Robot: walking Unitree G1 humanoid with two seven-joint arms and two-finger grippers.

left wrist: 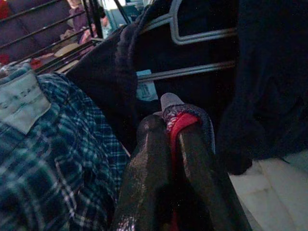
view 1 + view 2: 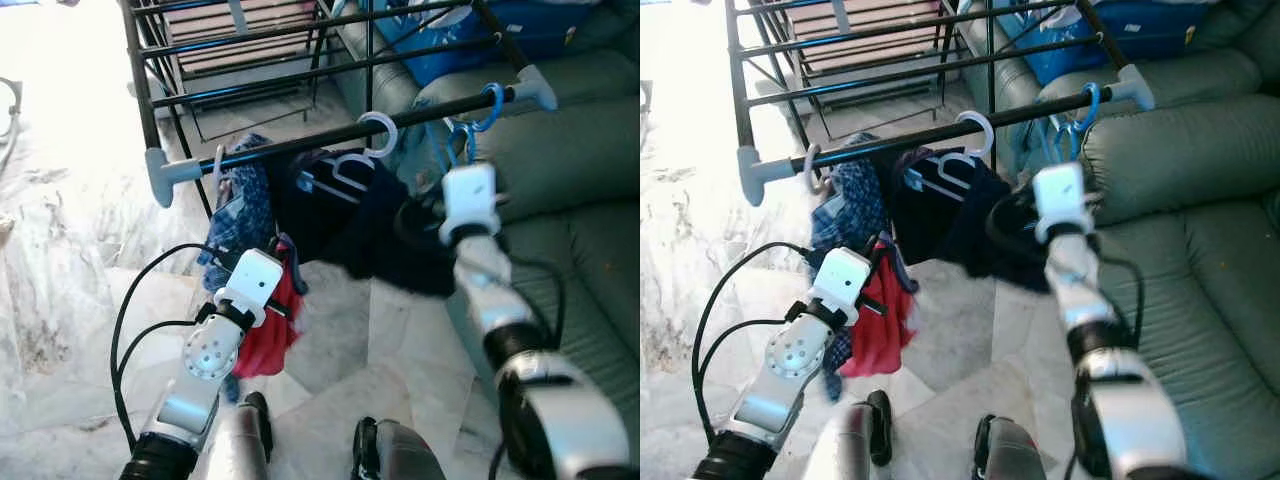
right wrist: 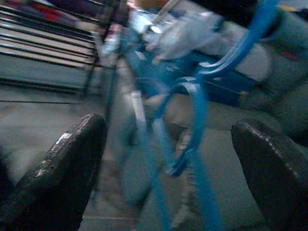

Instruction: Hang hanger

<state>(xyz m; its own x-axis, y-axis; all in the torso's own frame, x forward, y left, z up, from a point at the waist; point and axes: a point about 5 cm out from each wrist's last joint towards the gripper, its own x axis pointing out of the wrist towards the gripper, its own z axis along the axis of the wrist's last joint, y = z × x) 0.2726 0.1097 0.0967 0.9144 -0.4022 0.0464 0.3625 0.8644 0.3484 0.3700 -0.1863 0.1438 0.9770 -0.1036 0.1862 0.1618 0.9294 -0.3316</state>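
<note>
Eye views: hanging by its hook on the black rail [image 2: 330, 140], beside the white hanger [image 2: 372, 140], blue hanger [image 2: 478, 118] just above right gripper [image 2: 467, 160]. Left wrist: left gripper [image 1: 172, 139] fingers clamping the red cloth [image 1: 180, 126]. Right wrist: fingers [image 3: 67, 159] spreading wide apart around the blue hanger.

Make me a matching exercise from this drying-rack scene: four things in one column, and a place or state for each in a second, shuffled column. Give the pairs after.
Things:
1. blue hanger
2. white hanger
3. red garment
4. right gripper

Places or states:
A. carries a dark garment on the rail
B. pinched in the left gripper
C. hooked on the rail nearest the green sofa, with no garment on it
D. fingers spread wide, just short of a hanger

Pairs: 1-C, 2-A, 3-B, 4-D
</note>
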